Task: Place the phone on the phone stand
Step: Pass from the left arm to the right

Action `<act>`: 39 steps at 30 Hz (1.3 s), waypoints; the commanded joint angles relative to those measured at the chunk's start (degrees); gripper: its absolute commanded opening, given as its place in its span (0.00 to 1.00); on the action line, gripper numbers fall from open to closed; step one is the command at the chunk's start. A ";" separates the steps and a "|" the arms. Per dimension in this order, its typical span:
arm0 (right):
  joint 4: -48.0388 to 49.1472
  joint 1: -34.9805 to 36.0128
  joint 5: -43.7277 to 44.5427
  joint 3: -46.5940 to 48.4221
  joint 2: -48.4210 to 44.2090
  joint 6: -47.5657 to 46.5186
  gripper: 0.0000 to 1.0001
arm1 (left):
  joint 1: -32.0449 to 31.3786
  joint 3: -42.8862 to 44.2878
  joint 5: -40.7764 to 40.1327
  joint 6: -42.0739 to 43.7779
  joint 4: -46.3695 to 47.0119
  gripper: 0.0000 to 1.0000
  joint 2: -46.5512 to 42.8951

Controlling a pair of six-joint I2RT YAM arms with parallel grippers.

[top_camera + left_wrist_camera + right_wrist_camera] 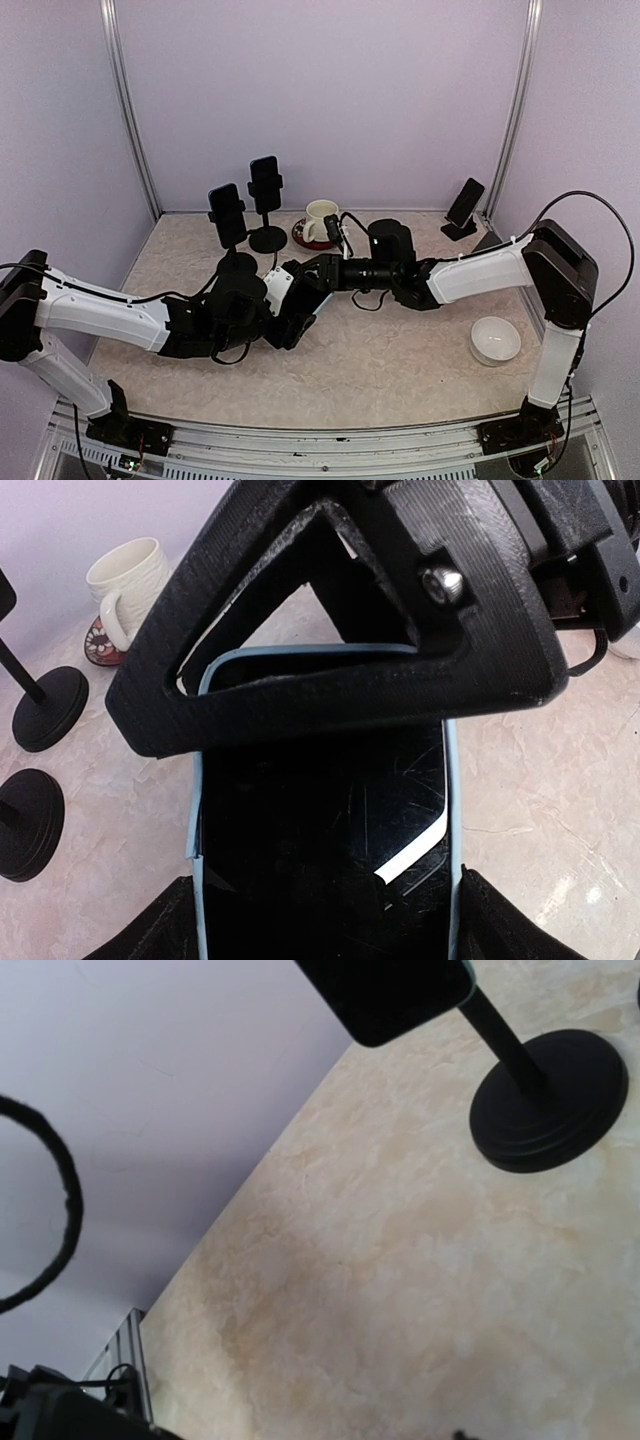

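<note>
**Overhead view, dial centred on the table (400,370).** The two arms meet just left of centre, toward 9 o'clock.

- **Left gripper:** The left gripper (325,878) holds the phone (320,820) by its long edges. Its fingers (150,930) are set fairly wide apart and press on the pale-blue case from either side (best seen in the left wrist view). The dark screen faces that camera. The phone sits between the two arms, apart from every stand.
- **Right gripper:** One black finger (330,650) of the right gripper (308,278) lies across the phone's far end. How far this pincer is open, and whether it has closed on the phone, cannot be told.
- **Stands:** At 11 o'clock are the front tall stand (228,225) and the rear tall stand (265,195). Each has a round base, a post and a dark rectangular head. At 2 o'clock, by the back wall, the low stand (463,210) carries a tilted dark slab.
- **Other objects:** At 12 o'clock a cream mug (320,218) rests on a red-patterned coaster (300,238). At 4 o'clock lies a white bowl (495,340).
</note>
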 commanded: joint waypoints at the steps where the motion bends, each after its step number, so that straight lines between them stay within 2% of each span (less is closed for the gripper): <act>1: 1.92 0.97 -1.35 1.49 1.14 0.58 0.53 | -0.38 0.31 -2.10 0.48 3.82 0.53 -0.92; 9: 2.30 0.99 -2.49 1.11 1.20 1.13 0.50 | -0.41 -0.19 -4.58 0.22 3.57 0.53 -1.49; 23: 3.37 1.88 -3.91 0.17 0.08 1.96 0.49 | -0.40 0.56 -7.10 -0.92 2.11 0.53 -0.85; 30: 2.64 2.53 -3.53 0.37 -0.08 1.06 0.56 | -0.49 0.23 -7.01 -1.93 2.08 0.53 -1.52; 39: 3.85 2.51 -2.02 -0.59 -0.02 1.65 0.53 | -1.02 0.13 -6.62 -1.37 3.13 0.53 -2.10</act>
